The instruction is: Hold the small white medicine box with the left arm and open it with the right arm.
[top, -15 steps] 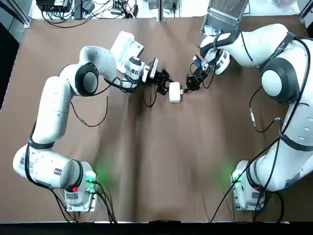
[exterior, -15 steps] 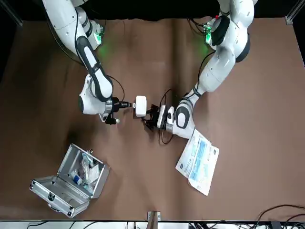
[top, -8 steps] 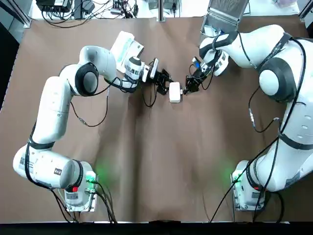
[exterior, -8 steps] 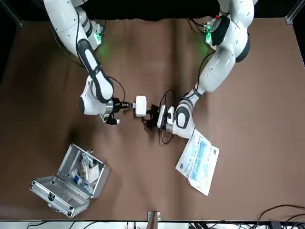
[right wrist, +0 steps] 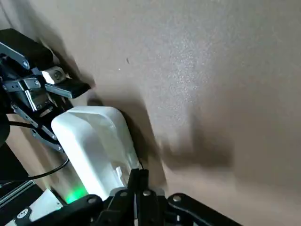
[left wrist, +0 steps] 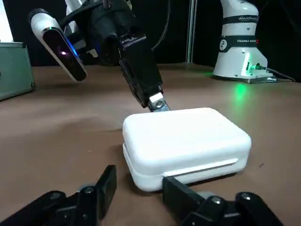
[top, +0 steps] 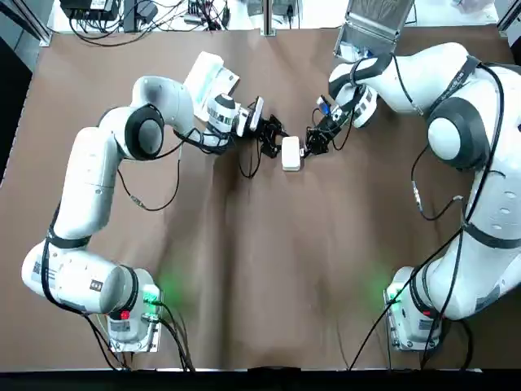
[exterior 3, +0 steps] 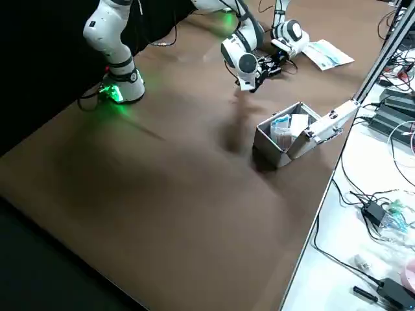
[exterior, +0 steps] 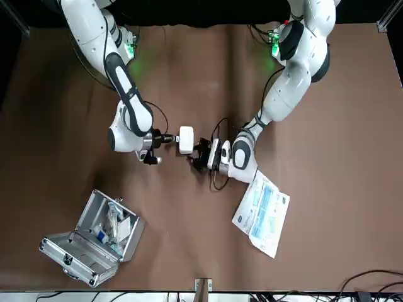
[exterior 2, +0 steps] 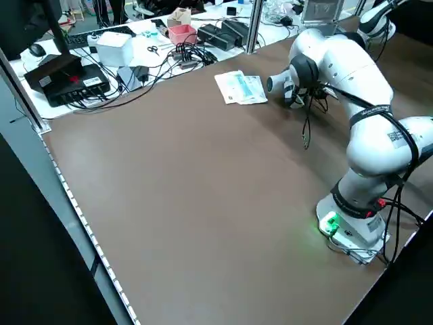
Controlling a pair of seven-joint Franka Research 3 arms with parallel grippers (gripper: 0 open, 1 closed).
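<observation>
The small white medicine box [top: 291, 152] lies flat and closed on the brown table [top: 260, 269] between the two arms. My left gripper [top: 274, 142] lies low at the box's left side. In the left wrist view it [left wrist: 141, 190] is open: one fingertip [left wrist: 181, 195] sits against the near side of the box [left wrist: 186, 141], the other stands clear of it. My right gripper [top: 308, 147] reaches in from the right, shut, with its thin tips [left wrist: 157, 102] touching the box's far edge. In the right wrist view those fingers [right wrist: 138, 181] press together against the box [right wrist: 91, 143].
An open metal case [top: 370, 28] with small items inside stands at the far right behind the right arm. A printed leaflet pack [top: 210, 77] lies at the far left behind the left arm. Cables hang off both wrists near the box.
The right gripper has crept a little closer to the box's edge, its wrist shifting slightly. The box and the left gripper have stayed where they were.
</observation>
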